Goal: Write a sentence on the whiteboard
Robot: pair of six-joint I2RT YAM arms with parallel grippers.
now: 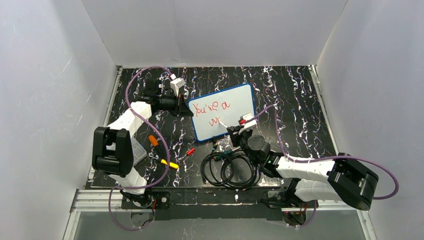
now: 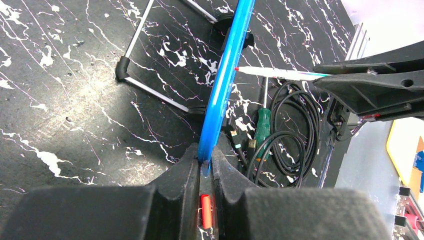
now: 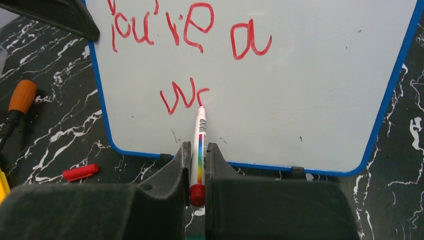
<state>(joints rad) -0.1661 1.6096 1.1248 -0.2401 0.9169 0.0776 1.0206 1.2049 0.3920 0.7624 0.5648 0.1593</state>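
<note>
My left gripper (image 2: 204,156) pinches the whiteboard (image 2: 226,75) edge; my right gripper (image 3: 198,150) clamps a marker (image 3: 201,126), tip touching the sentence (image 3: 186,97), lower line.

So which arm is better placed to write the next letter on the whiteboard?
The right arm. Its right gripper is shut on the red marker, tip at the whiteboard beside the unfinished sentence. The left gripper is clamped on the whiteboard's blue edge, steadying it.

— What's in the near middle?
— A coiled cable (image 1: 230,170), with a green screwdriver (image 2: 261,131) touching it.
— And left of that?
— A red cap (image 1: 190,151), a yellow tool (image 1: 171,164), then an orange-handled tool (image 1: 153,140) farther left.
</note>
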